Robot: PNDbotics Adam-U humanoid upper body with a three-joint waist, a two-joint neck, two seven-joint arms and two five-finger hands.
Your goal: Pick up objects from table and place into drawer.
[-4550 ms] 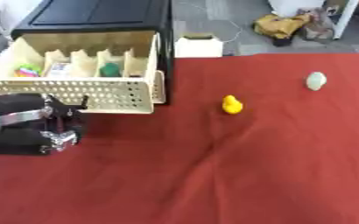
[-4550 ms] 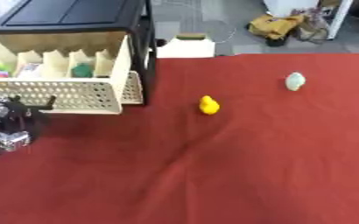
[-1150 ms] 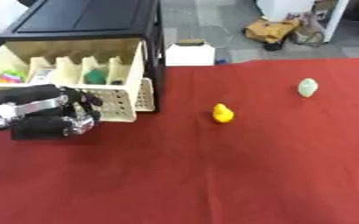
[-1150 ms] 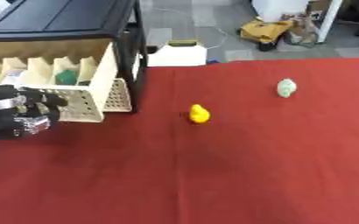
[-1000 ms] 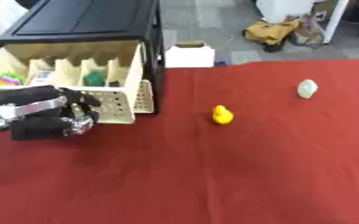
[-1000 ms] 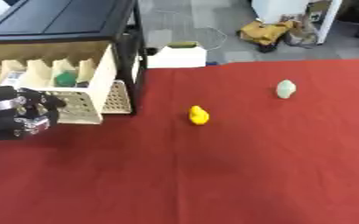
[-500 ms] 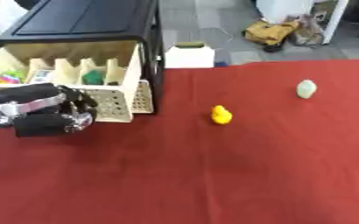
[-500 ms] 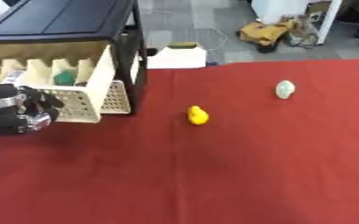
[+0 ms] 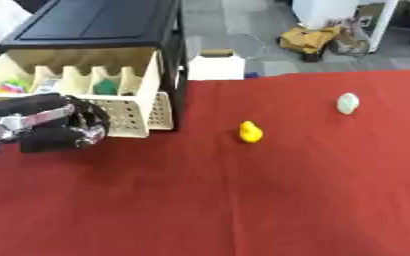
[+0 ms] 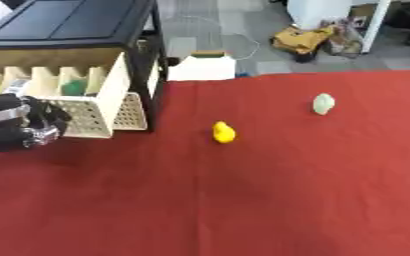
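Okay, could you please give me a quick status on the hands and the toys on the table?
Left robot hand curled, empty, by the open drawer. Right hand not in view. Yellow duck and pale green toy on the red table. Nothing blocking.

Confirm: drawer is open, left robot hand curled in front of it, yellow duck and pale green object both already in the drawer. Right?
Not quite. The yellow duck and the pale green object both lie out on the red table, not in the drawer; the left eye view shows this. The rest holds: the drawer is open and the left robot hand is curled in front of it.
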